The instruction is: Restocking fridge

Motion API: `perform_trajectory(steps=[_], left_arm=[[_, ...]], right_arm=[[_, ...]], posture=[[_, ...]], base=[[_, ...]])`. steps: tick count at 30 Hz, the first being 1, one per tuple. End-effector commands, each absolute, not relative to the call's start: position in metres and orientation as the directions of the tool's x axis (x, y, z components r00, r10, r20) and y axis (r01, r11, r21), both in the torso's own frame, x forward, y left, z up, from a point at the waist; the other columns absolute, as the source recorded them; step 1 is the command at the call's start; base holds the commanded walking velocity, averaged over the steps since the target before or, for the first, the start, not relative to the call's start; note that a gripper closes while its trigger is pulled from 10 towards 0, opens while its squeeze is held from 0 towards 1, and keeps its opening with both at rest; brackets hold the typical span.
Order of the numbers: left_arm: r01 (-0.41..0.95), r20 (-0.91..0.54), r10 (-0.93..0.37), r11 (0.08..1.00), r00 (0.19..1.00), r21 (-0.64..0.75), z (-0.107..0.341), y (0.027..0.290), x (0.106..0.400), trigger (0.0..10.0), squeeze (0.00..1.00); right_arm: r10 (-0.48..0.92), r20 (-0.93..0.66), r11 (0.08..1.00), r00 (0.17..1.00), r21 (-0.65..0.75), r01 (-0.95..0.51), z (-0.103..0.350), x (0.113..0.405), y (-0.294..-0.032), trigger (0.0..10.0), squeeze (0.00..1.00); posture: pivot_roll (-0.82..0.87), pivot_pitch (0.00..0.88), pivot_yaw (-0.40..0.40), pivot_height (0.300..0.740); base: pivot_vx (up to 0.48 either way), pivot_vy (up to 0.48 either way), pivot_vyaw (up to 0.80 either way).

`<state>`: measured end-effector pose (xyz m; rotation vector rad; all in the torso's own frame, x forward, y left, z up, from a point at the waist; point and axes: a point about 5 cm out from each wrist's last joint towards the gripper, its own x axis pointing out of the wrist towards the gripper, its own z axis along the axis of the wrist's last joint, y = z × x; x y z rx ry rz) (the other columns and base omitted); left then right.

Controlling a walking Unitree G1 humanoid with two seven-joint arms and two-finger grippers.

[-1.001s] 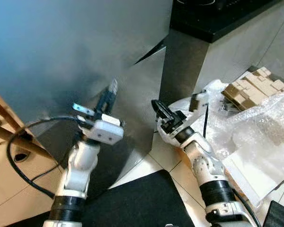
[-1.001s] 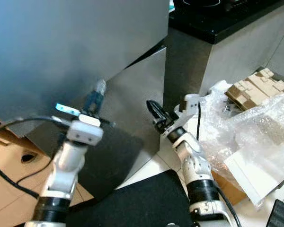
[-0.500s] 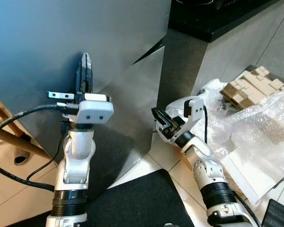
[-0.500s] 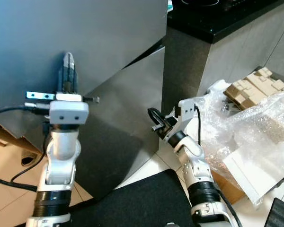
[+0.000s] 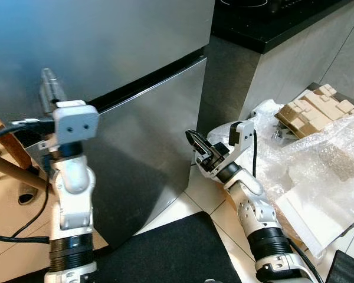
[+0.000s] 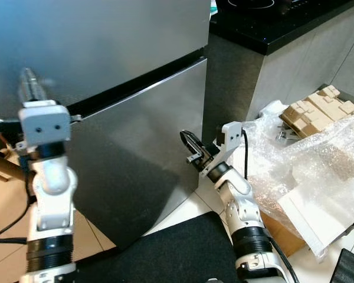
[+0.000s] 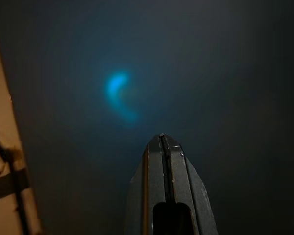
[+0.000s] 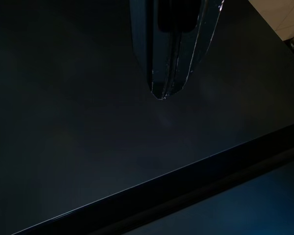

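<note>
Stood shut, the fridge (image 5: 106, 53), steel doors meeting at a dark seam; lay heaped on the floor by its right side, bubble wrap (image 5: 324, 159) and cardboard (image 5: 315, 109); hovered near the upper door's left edge, the left pincer (image 5: 49, 91), fingers pressed together; pointed at the lower door's right edge, the right pincer (image 6: 189, 143), likewise closed. Best, judging so, to hook a door edge squarely and pull slowly.
</note>
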<state>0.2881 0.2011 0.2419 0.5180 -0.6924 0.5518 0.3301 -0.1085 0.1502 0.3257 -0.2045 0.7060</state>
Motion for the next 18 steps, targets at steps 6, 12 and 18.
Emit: perform_trajectory(steps=[6,12,18], left_arm=[[-0.438,0.469,0.253,0.832,0.846,0.341,0.2,0.192,0.299,10.0,0.0],[-0.068,0.318,-0.092,0.887,0.943,0.458,0.161,0.138,0.289,10.0,0.0],[0.097,0.253,-0.276,0.829,0.927,0.551,0.121,0.112,0.258,10.0,0.0]], right_arm=[[0.618,0.28,0.704,0.734,0.217,-0.676,0.144,0.326,-0.106,10.0,0.0],[0.623,0.239,0.715,0.745,0.212,-0.666,0.134,0.324,-0.108,10.0,0.0],[0.608,0.158,0.739,0.778,0.246,-0.627,0.105,0.316,-0.117,10.0,0.0]], posture=[[-0.11,0.119,0.014,0.74],[-0.11,0.119,0.013,0.74],[-0.12,0.119,0.01,0.74]], base=[[0.0,0.0,0.0],[0.0,0.0,0.0],[0.0,0.0,0.0]])
